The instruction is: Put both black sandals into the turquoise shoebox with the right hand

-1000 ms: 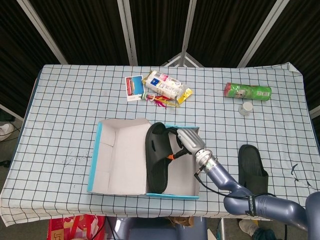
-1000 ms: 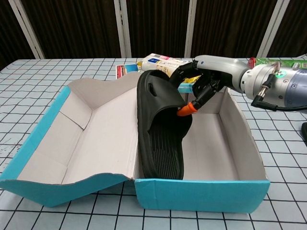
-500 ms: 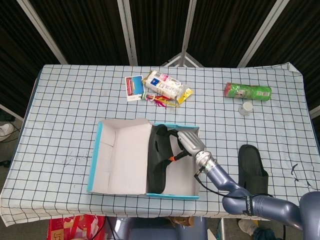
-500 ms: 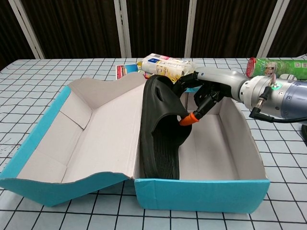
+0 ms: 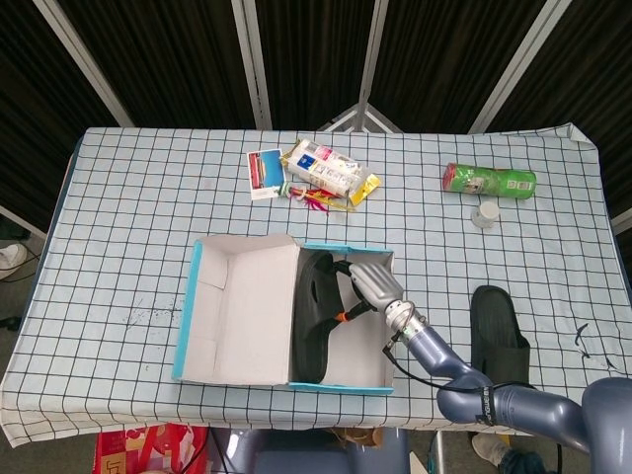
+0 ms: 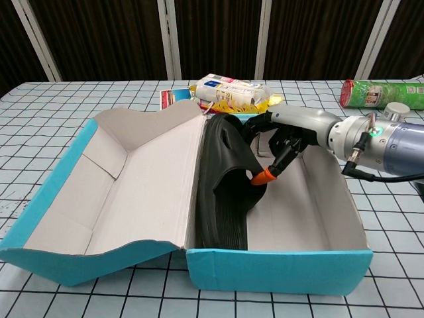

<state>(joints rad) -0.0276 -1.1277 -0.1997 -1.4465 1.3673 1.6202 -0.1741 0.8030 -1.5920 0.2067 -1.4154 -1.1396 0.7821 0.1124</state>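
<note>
We see the silver right hand inside the open turquoise cardboard shoebox, its fingers closed on the strap of the first black rubber sandal. This sandal stands on its long edge against the box's left inner wall, beside the raised grey-lined lid, with its long axis running near to far and its footbed facing right toward the hand. The hand lies just right of the sandal and touching it, reaching in from the right. We judge step 1 of 2 nearly complete, since the sandal appears to sit on the box floor but is not yet released. The second black sandal lies flat on the checked tablecloth, well right of the box, its long axis also near to far. It sits on the right arm's own side, so we expect an easy reach once the fingers let go. The left hand appears in neither view.
</note>
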